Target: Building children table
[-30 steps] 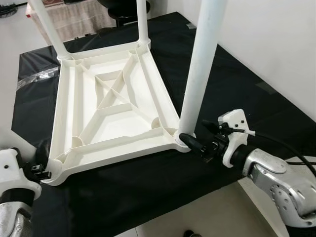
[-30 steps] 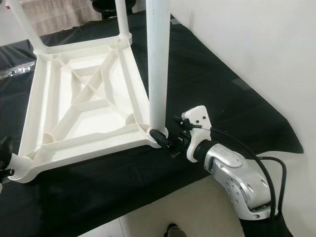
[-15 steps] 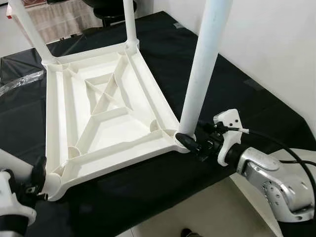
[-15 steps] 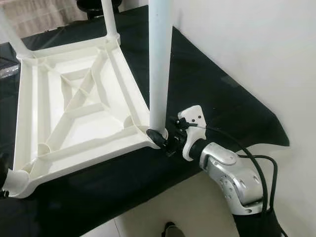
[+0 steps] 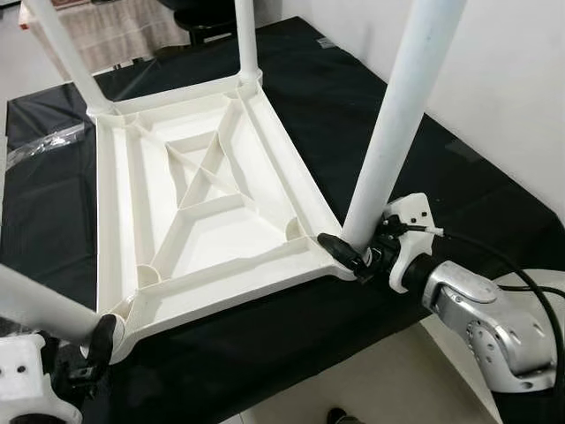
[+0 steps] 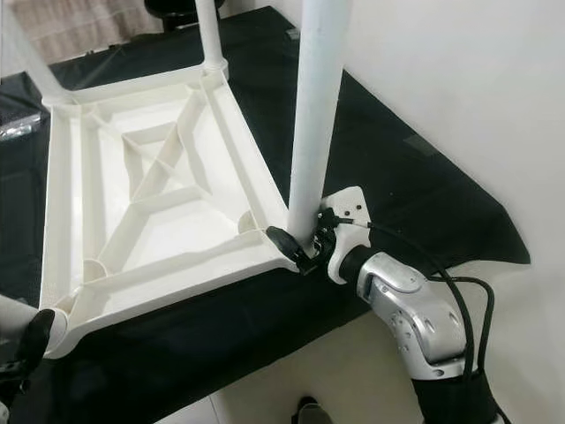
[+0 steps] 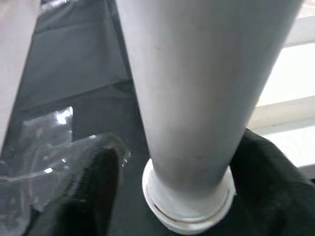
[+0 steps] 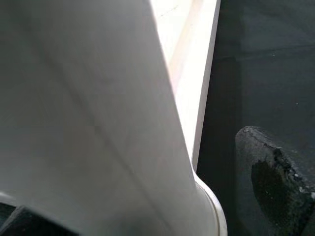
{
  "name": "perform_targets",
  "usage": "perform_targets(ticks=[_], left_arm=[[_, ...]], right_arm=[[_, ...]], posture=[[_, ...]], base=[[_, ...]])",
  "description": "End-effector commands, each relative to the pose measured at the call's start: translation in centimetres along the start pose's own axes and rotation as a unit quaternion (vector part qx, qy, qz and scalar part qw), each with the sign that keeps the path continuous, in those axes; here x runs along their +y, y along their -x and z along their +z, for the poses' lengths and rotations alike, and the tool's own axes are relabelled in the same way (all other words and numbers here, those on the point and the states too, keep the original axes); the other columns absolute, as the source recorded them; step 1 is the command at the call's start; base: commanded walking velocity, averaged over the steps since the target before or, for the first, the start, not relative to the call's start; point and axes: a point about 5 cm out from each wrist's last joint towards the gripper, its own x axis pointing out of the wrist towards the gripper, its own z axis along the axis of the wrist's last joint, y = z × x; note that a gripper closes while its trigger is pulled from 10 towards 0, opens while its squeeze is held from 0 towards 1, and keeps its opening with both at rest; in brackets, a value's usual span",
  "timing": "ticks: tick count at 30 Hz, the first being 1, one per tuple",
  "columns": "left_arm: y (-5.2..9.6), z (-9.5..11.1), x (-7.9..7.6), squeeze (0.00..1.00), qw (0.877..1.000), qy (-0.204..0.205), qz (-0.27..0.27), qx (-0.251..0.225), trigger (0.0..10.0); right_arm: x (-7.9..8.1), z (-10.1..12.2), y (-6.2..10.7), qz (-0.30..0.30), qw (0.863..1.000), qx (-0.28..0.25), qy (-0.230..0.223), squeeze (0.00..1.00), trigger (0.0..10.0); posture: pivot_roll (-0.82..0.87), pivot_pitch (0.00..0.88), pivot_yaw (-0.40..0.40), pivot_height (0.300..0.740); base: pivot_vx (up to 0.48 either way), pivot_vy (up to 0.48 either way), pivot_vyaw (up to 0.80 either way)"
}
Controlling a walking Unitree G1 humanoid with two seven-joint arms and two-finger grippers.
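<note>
Left eye view: both grippers, right (image 5: 353, 254) & left (image 5: 93, 349), open around table legs (image 5: 397, 132).

Tabletop (image 5: 212, 212) smooth white plastic; cloth (image 5: 353, 115) matt black fabric.

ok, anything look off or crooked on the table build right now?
No: the leg with the right gripper around its base stands about straight up from the upside-down tabletop. No visible damage.

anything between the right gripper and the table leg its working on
Nothing visible. The right gripper is still open around the base of the near right leg, where it enters the corner socket of the upturned tabletop.
</note>
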Motion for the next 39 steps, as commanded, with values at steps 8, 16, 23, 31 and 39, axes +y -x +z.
perform_targets(ticks=[8,16,23,31,39], left_arm=[[-1.1,2.3,0.8,1.00,0.995,-0.083,0.010,-0.047,10.0],[-2.7,2.9,0.0,0.49,0.991,-0.108,-0.022,-0.072,10.0],[-3.4,1.1,-0.4,0.00,0.993,-0.103,-0.031,-0.050,10.0],[-2.3,-2.1,-1.2,0.00,0.992,-0.117,-0.054,-0.001,10.0],[-2.8,-3.6,-1.3,0.00,0.992,-0.116,-0.049,0.003,10.0]], right_arm=[[0.0,-0.5,-0.1,-0.004,1.000,0.002,-0.002,0.00,10.0],[0.4,-0.5,-0.3,0.001,1.000,-0.001,-0.004,0.00,10.0],[0.0,0.4,-0.7,-0.023,0.999,-0.041,-0.013,0.00,10.0],[-0.5,2.6,-0.2,-0.028,0.992,-0.117,-0.035,0.00,10.0],[-0.5,4.2,0.3,-0.013,0.989,-0.144,-0.014,0.00,10.0]], posture=[[0.07,0.276,0.028,0.740],[0.06,0.272,0.024,0.740],[0.05,0.260,0.017,0.740],[0.04,0.247,0.016,0.740],[0.02,0.228,0.013,0.740]], base=[[0.000,0.000,0.00],[0.000,0.000,0.00],[0.000,0.000,0.00],[0.000,0.000,0.00],[0.000,0.000,0.00]])
